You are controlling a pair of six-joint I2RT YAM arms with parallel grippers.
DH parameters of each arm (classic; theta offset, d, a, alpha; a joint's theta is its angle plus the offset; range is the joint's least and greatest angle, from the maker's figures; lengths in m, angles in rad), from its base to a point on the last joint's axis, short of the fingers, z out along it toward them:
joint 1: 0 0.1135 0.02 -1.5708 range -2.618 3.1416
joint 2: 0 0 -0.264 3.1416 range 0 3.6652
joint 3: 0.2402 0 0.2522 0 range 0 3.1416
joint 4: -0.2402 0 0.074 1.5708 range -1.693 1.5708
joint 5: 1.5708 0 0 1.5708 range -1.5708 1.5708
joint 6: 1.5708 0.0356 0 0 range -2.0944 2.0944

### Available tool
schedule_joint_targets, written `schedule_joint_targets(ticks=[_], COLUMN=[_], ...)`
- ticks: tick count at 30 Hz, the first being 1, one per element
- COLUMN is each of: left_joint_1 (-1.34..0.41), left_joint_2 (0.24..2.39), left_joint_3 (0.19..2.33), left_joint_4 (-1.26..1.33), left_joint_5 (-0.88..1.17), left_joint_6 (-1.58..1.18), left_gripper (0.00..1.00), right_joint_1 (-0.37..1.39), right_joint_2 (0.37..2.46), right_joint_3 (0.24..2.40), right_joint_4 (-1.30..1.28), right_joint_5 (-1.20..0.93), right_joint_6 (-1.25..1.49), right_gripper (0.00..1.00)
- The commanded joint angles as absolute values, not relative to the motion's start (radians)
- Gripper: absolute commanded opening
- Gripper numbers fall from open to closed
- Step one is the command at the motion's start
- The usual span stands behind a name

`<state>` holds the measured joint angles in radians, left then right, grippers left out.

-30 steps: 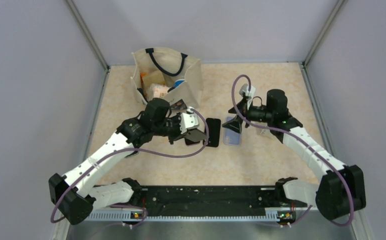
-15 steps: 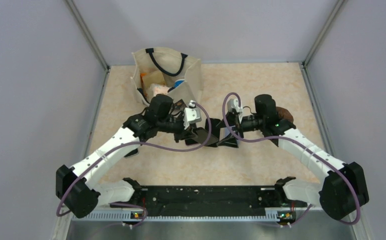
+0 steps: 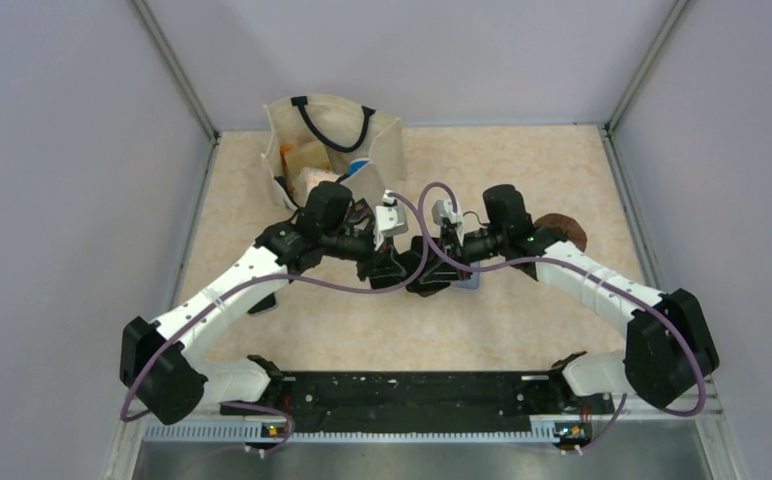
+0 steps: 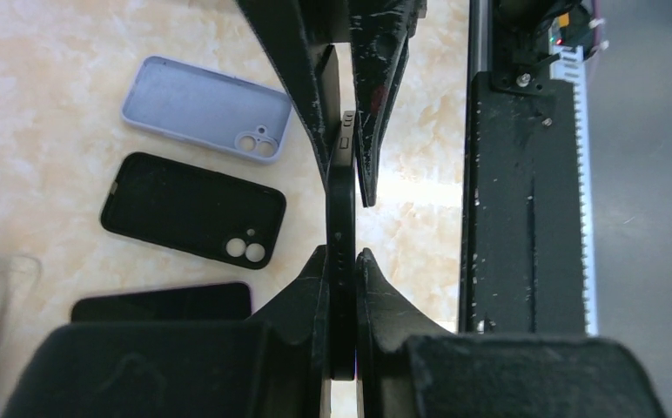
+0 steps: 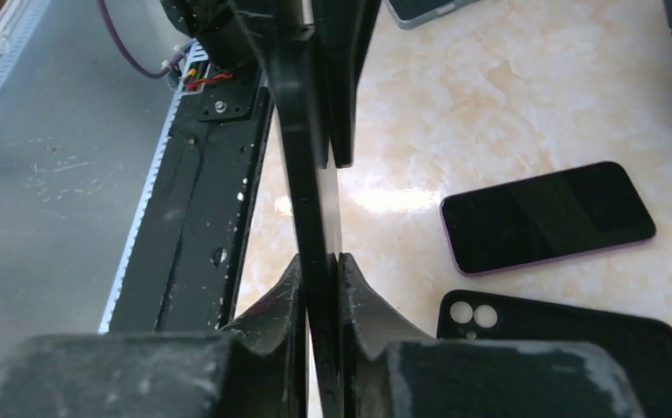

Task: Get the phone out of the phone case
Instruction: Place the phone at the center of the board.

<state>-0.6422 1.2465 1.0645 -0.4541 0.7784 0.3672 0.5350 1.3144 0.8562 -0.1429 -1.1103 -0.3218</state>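
- Black and edge-on, the phone case (image 4: pixel 341 228) hangs above the middle of the marble-patterned table (image 3: pixel 522 320), pinched from both ends.
- At its 9 o'clock end the left gripper (image 4: pixel 342 261) is clamped on the case, one finger flat on each face.
- At the 3 o'clock end the right gripper (image 5: pixel 319 266) is clamped on it too, its fingertips nearly meeting the left pair.
- Between the right fingers, the left wrist view shows a paler strip with side buttons, apparently the phone (image 4: pixel 346 144) still seated in the case.
- On the table below lie a lavender case (image 4: pixel 202 104), an empty black case (image 4: pixel 189 209) just beside it, and a dark spare phone (image 4: pixel 163 303) face up.
- A cream tote bag (image 3: pixel 377 150) stands at 11 o'clock from the grippers.
- A brown object (image 3: pixel 565 230) sits at 3 o'clock, behind the right arm; I cannot tell what it is.
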Motion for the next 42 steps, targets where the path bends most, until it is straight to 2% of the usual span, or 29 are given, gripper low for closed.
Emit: schedule_joint_targets(ticks=[1, 4, 5, 8, 13, 17, 26, 36, 42], left_joint_1=[-0.64, -0.64, -0.64, -0.638, -0.635, -0.628, -0.626, -0.625, -0.624], left_joint_2=[1.251, 1.249, 1.245, 1.231, 1.217, 1.198, 1.169, 1.159, 1.152], left_joint_3=[1.105, 1.101, 1.099, 1.092, 1.083, 1.073, 1.056, 1.053, 1.047], left_joint_4=[-0.356, -0.352, -0.351, -0.337, -0.3, -0.269, -0.252, -0.255, -0.253], left_joint_5=[0.826, 0.81, 0.8, 0.756, 0.605, 0.473, 0.472, 0.481, 0.487], left_joint_6=[0.344, 0.343, 0.341, 0.332, 0.3, 0.282, 0.261, 0.259, 0.257], left_gripper=[0.0, 0.0, 0.03, 0.15, 0.45, 0.59, 0.61, 0.61, 0.61], right_joint_1=[0.552, 0.546, 0.536, 0.467, 0.355, 0.265, 0.071, 0.005, -0.065], right_joint_2=[1.339, 1.329, 1.324, 1.308, 1.271, 1.284, 1.372, 1.433, 1.462], right_joint_3=[0.918, 0.903, 0.889, 0.828, 0.736, 0.691, 0.656, 0.694, 0.725], right_joint_4=[-0.134, -0.127, -0.108, 0.033, 0.184, 0.186, 0.196, 0.019, -0.066], right_joint_5=[-1.162, -1.137, -1.129, -1.137, -1.143, -1.127, -1.11, -0.914, -0.875], right_joint_6=[-0.314, -0.291, -0.261, -0.136, 0.033, 0.066, 0.164, 0.061, 0.039], right_gripper=[0.0, 0.0, 0.0, 0.0, 0.0, 0.0, 0.0, 0.0, 0.0])
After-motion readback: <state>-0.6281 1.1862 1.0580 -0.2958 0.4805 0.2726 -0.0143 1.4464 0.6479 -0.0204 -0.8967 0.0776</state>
